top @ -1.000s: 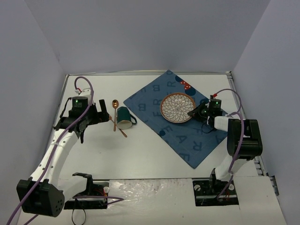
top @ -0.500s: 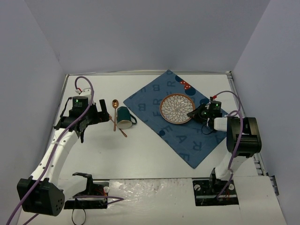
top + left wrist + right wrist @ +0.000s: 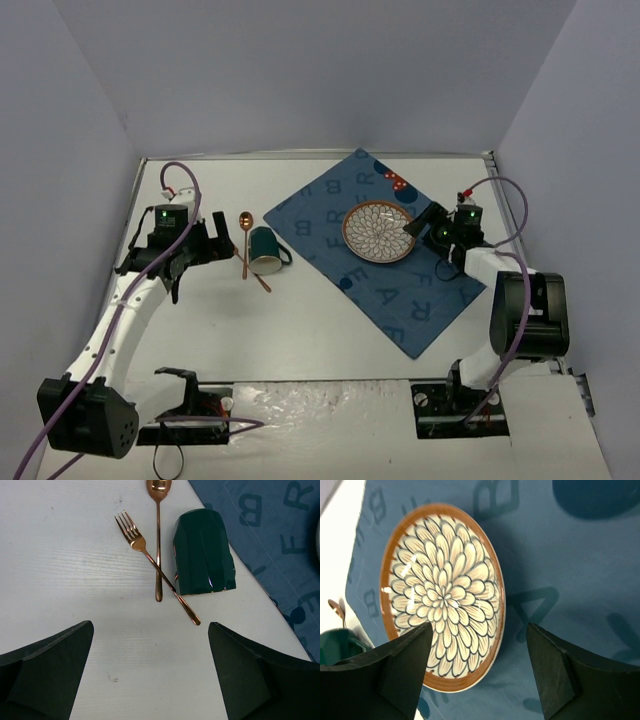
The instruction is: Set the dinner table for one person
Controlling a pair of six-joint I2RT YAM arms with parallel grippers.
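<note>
A flower-patterned plate with a brown rim lies flat on the blue letter mat. My right gripper stands open over the plate's right rim, one finger above the plate and one above the mat, holding nothing. On the white dinner table, left of the mat, a dark green cup lies on its side. Beside it a copper fork crosses a copper spoon. My left gripper hangs open just left of the cutlery.
Grey walls close the table in on three sides, with thin metal strips along its edges. Both arm bases sit at the near edge. The mat lies diagonally, its near corner pointing toward the right base.
My right gripper has opened and let go of the plate's rim, and its wrist has drawn slightly right. The plate stays on the mat. The left arm has not moved.
</note>
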